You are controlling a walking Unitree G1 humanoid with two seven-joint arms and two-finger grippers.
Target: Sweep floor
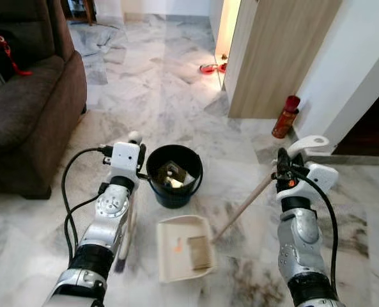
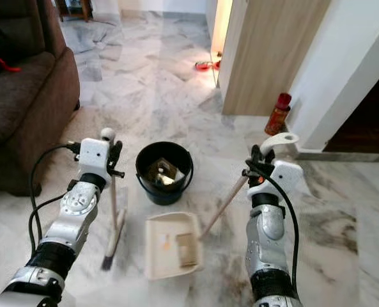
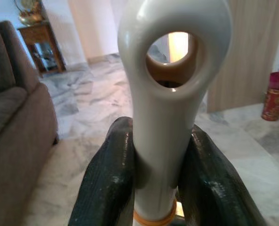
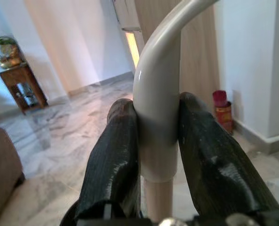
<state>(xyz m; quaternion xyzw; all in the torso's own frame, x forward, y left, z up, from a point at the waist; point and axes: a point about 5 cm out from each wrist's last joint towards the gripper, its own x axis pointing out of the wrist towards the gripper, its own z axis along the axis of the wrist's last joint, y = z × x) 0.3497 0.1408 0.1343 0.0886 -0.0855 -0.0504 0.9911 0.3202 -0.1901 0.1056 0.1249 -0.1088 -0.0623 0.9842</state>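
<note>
Dustpan (image 1: 184,246) hangs above the marble floor (image 1: 176,96) between the arms, just near of the black bucket (image 1: 173,174); in the head views the right gripper (image 1: 285,167) clasps its long slanted handle (image 1: 243,208) and the left gripper (image 2: 106,157) holds the broom (image 2: 114,217) upright, so the step looks like gathering or emptying, and next likely calls for lifting the pan over the bucket. Left wrist view adds both fingers (image 3: 108,183) clenched on the broom's white looped tip. Right wrist view shows fingers (image 4: 113,155) squeezing the handle's curved grey cap.
</note>
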